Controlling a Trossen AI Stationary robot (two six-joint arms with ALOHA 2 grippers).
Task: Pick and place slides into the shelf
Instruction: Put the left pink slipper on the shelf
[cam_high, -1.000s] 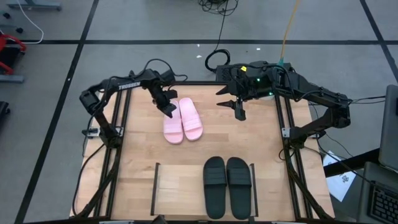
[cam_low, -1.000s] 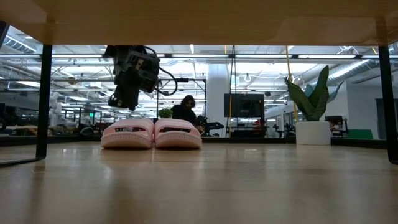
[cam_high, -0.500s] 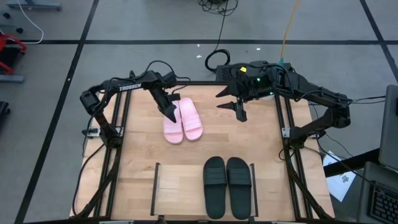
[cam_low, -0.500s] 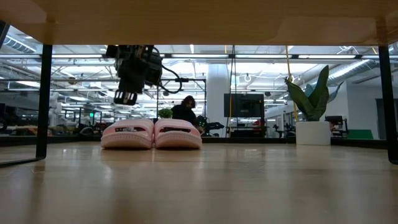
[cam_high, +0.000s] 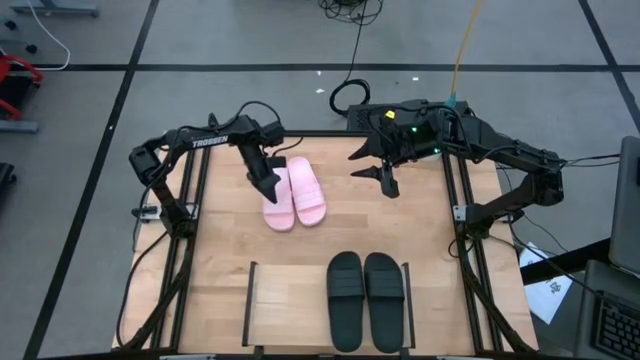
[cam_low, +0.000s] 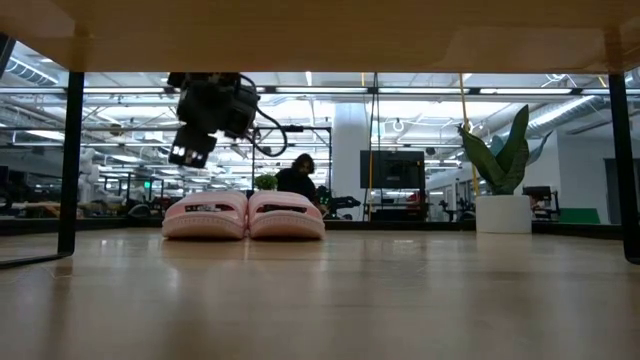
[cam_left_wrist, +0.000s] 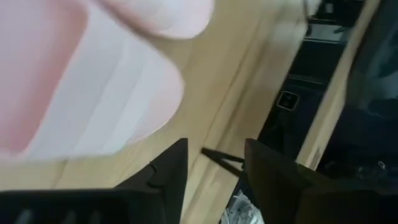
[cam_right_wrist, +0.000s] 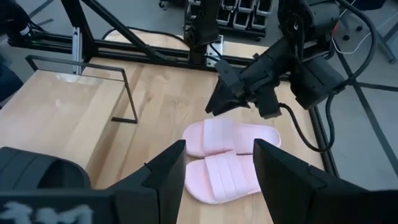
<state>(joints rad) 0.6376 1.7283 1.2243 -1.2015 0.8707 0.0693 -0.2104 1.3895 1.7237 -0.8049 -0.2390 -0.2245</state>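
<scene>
Two pink slides (cam_high: 294, 195) side by side at the far middle of the surface (cam_high: 230, 240), straps up, not yet moved. Left hand (cam_high: 269, 188) poised just above the outer edge of the left pink slide, fingers parted around bare wood in the left wrist view, gripping nothing; angled down, apparently to take that slide by its side. Right hand (cam_high: 388, 184) hovering farther right, well apart from the pink pair, fingers part open and empty, evidently waiting. Black slides (cam_high: 365, 300) already parked together on the right half of the shelf (cam_high: 285, 305) at the near edge of the surface, toes pointing far. Left half of the shelf, between the black rail and the black pair, open for the pink pair. Task judged roughly half done, pending the next pick.
</scene>
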